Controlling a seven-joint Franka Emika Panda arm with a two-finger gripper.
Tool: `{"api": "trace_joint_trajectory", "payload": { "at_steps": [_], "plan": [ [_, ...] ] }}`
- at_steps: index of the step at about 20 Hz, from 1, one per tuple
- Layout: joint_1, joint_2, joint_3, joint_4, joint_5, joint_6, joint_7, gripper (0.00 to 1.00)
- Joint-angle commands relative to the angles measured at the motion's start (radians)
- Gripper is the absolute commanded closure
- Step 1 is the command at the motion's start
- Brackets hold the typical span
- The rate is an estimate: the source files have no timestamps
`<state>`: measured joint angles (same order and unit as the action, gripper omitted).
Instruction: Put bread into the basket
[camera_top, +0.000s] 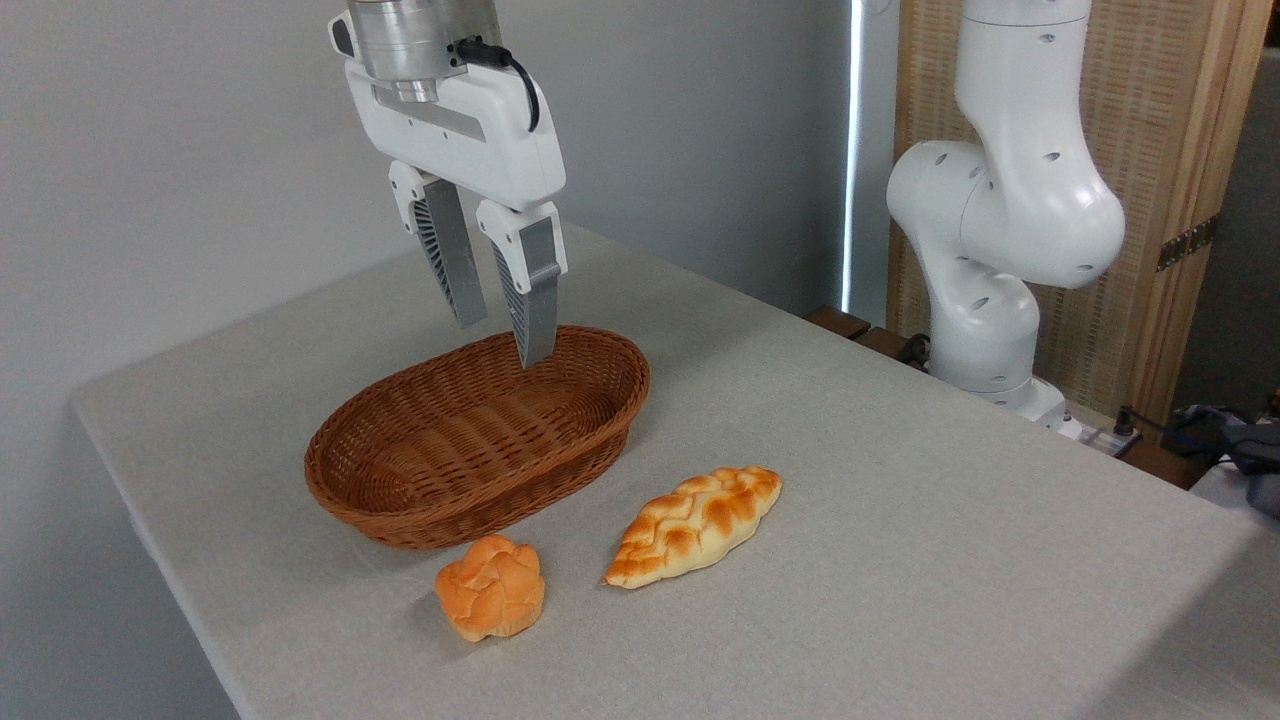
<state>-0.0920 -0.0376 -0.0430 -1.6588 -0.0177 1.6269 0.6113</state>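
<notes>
Above the basket's (480, 440) far rim, the gripper (500, 335) hangs with its fingers wide apart, holding nothing. Toward the desk's (900, 520) near edge, the bread (693, 526) lies beside a small round bun (491, 587).

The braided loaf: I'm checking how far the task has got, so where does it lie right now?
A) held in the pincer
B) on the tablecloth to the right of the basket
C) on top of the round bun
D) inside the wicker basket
B: the braided loaf lies flat on the tablecloth, right of the wicker basket and apart from it, while the pincer hangs open and empty above the basket.
</notes>
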Motion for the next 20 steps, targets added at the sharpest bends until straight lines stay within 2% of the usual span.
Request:
{"api": "trace_joint_trajectory", "payload": {
  "at_steps": [1,20],
  "plan": [
    [0.002,-0.022,0.008,-0.018,-0.019,-0.007,0.005,0.0],
    [0.002,-0.039,0.014,-0.038,-0.019,-0.007,0.004,0.0]
  ]
}}
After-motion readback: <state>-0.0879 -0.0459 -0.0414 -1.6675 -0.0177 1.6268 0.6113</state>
